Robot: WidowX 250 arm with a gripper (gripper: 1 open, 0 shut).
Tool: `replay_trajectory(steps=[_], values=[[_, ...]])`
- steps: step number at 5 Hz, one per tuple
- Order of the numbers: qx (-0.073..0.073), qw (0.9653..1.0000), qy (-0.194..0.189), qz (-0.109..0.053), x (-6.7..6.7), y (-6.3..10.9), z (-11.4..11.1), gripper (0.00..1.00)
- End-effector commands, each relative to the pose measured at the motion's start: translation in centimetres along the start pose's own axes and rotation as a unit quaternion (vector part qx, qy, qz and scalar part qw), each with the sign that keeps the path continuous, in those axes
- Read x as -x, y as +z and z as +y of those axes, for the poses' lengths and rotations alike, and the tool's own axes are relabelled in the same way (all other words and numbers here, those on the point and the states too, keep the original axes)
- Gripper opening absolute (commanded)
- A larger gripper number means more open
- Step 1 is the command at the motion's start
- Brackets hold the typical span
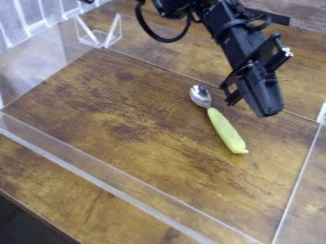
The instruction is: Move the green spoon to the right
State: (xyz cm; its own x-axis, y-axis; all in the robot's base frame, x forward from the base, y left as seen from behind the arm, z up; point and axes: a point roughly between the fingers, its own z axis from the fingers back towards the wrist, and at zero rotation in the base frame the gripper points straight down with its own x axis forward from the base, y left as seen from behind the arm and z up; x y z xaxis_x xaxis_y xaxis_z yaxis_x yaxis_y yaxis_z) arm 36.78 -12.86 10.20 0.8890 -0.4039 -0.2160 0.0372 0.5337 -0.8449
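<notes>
single cam, high front-left, angled down across wood table (114, 114) w/ clear acrylic walls (76, 143). fairly close. arm (242, 48) enters from top edge.
</notes>
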Motion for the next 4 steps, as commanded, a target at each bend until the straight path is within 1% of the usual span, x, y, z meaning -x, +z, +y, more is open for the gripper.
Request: replay_trajectory(steps=[1,2,3,4], values=[[-0.031,0.9980,-0.053,-0.014,0.6,1.8,-3.2,0.00],[-0.037,0.9970,-0.067,0.010,-0.3,0.6,-3.6,0.00],[-0.040,0.9958,-0.075,0.032,-0.7,-0.1,-2.7,1.00],[-0.024,0.9984,-0.043,-0.026,0.2,0.9,-3.3,0.00]])
